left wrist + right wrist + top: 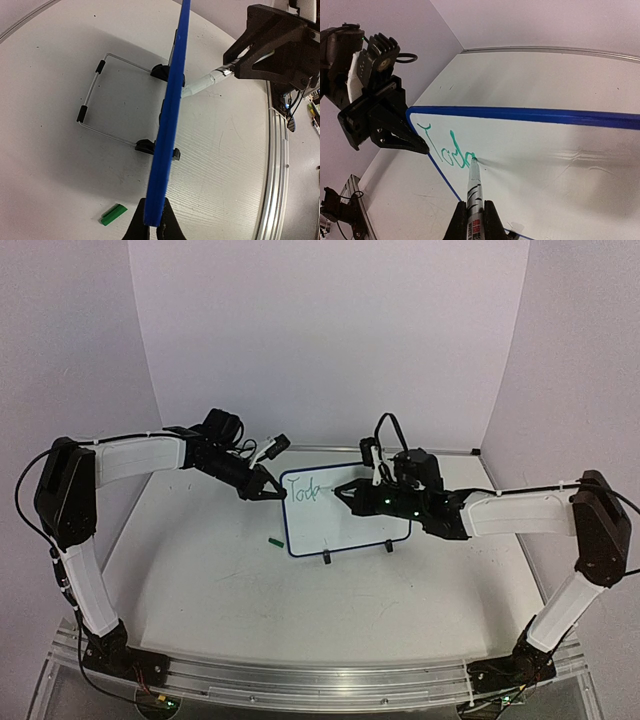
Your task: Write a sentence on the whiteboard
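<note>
1. The right gripper [472,220] grips the marker [474,182]. Its tip touches the whiteboard [560,155] straight ahead, where the sentence [445,150] ends at "Toda".
2. The left gripper [151,223] pinches the whiteboard's edge; bare surface lies right of the tip.

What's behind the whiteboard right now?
Left wrist view shows only its wire stand behind the whiteboard, resting on the table. From above, the whiteboard covers that area.
</note>
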`<state>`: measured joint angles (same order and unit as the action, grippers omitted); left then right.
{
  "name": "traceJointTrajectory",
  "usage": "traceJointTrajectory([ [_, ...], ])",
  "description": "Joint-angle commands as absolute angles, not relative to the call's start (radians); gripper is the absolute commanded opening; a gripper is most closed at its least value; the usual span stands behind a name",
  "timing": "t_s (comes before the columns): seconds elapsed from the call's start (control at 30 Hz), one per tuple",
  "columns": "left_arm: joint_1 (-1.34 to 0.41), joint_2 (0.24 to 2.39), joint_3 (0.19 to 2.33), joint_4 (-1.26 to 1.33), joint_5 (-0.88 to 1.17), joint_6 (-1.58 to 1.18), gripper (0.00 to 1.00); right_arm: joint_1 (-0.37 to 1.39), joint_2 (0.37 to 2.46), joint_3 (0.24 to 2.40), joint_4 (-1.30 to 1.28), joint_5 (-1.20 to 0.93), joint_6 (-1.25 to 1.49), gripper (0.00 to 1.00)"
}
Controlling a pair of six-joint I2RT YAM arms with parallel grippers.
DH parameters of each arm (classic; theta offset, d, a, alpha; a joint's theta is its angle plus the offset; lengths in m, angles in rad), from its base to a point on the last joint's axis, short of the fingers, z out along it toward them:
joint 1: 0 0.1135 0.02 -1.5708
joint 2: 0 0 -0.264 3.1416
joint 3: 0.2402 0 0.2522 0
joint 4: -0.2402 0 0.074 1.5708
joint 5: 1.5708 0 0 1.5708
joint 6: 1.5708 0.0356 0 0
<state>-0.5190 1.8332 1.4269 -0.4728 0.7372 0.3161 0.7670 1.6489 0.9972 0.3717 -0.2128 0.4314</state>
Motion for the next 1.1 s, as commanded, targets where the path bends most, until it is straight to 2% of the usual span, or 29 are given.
traceJointTrajectory([
  [0.0,-0.532,1.81,1.45,-0.503,0.69,0.349,0.0,0.761,1.666,0.987,0.371,-0.209,0.44,0.0],
  [0.77,-0.535,1.802,1.45,-0.505,0.688,0.35,0.0,0.761,1.554,0.995,0.351,-0.178,0.423,0.0],
  [1.07,-0.535,1.802,1.449,-0.505,0.686,0.351,0.0,0.76,1.581,1.025,0.353,-0.184,0.416,0.0],
])
